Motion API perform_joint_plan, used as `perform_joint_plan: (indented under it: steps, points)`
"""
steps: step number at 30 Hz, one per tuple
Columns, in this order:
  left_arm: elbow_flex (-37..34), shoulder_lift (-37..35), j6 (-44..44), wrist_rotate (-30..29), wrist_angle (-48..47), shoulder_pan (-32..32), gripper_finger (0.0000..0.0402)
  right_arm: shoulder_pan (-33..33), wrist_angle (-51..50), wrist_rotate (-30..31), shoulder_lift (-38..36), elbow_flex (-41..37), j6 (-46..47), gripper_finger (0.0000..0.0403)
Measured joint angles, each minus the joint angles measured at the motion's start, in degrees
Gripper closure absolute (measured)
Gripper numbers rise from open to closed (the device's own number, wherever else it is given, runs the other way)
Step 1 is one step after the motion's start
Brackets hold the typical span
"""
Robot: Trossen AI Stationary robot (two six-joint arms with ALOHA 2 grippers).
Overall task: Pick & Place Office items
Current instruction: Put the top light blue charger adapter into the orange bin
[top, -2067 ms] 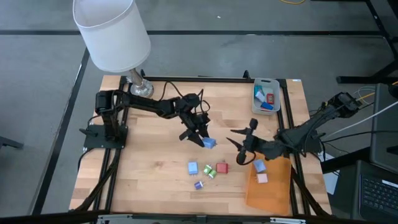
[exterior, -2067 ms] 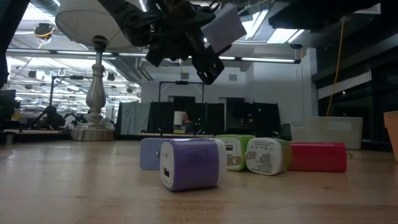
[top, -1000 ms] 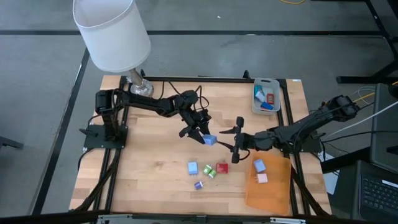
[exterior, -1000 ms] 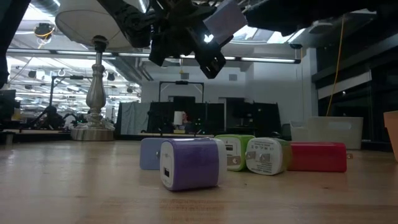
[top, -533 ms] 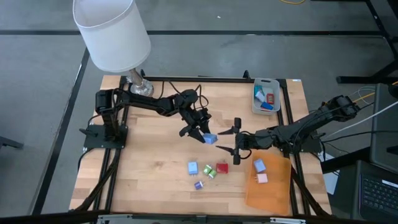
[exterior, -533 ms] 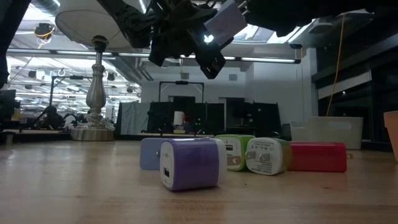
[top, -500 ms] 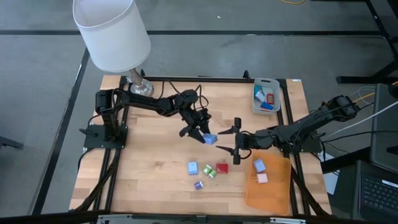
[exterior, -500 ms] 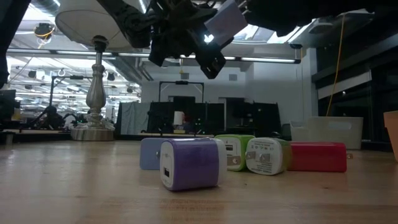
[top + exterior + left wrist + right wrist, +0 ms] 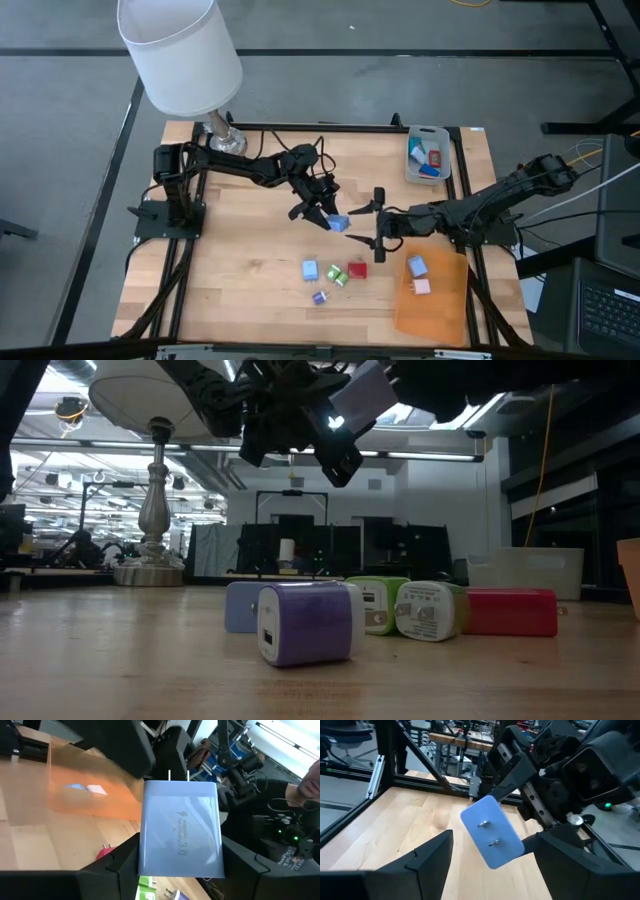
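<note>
A light blue charger block (image 9: 338, 222) hangs above the middle of the table with my left gripper (image 9: 328, 216) shut on it. Its face with the two metal prongs (image 9: 488, 833) points at my right gripper (image 9: 357, 225). That gripper is open and comes level from the table's right, its fingers (image 9: 432, 854) standing just short of the block, one to each side, touching nothing. A light blue (image 9: 310, 269), two green (image 9: 338, 275), a red (image 9: 357, 270) and a purple block (image 9: 319, 297) lie on the table below. My left gripper pinches the light blue block by two opposite side faces (image 9: 146, 855) between its two fingers (image 9: 119, 866). The fingers come about level from the table's left. The block is lifted clear of the table, prongs (image 9: 178, 774) pointing away from the gripper.
An orange sheet (image 9: 435, 300) at the near right carries a blue (image 9: 417, 266) and a pink block (image 9: 421, 287). A grey tray (image 9: 441, 135) with several pieces stands at the far right. A lamp (image 9: 182, 55) stands at the far left corner.
My right gripper has swung a little toward the held blue block and has opened wider. My left gripper and the block have kept still.
</note>
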Motion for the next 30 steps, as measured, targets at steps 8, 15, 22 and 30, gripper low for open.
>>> perform_joint_plan:
  steps: [8,15,22,30]
  points:
    - [0.02,-0.02,-1.43,0.67,1.51,-0.02,0.0201,-3.08,1.24,-6.51,7.04,4.67,-1.19,0.013]
    - [-0.07,0.01,-1.18,0.78,0.62,-0.06,0.0201,-3.08,-6.67,-4.84,10.99,10.51,-1.5,0.013]
    - [-0.01,0.03,-0.1,1.11,0.44,0.02,0.0201,-2.97,-8.89,-3.33,10.53,11.1,-1.35,0.0131]
    - [0.0,0.37,0.5,1.9,-0.16,0.0,0.0201,-3.01,-9.42,-2.75,10.53,11.08,-1.91,0.0194]
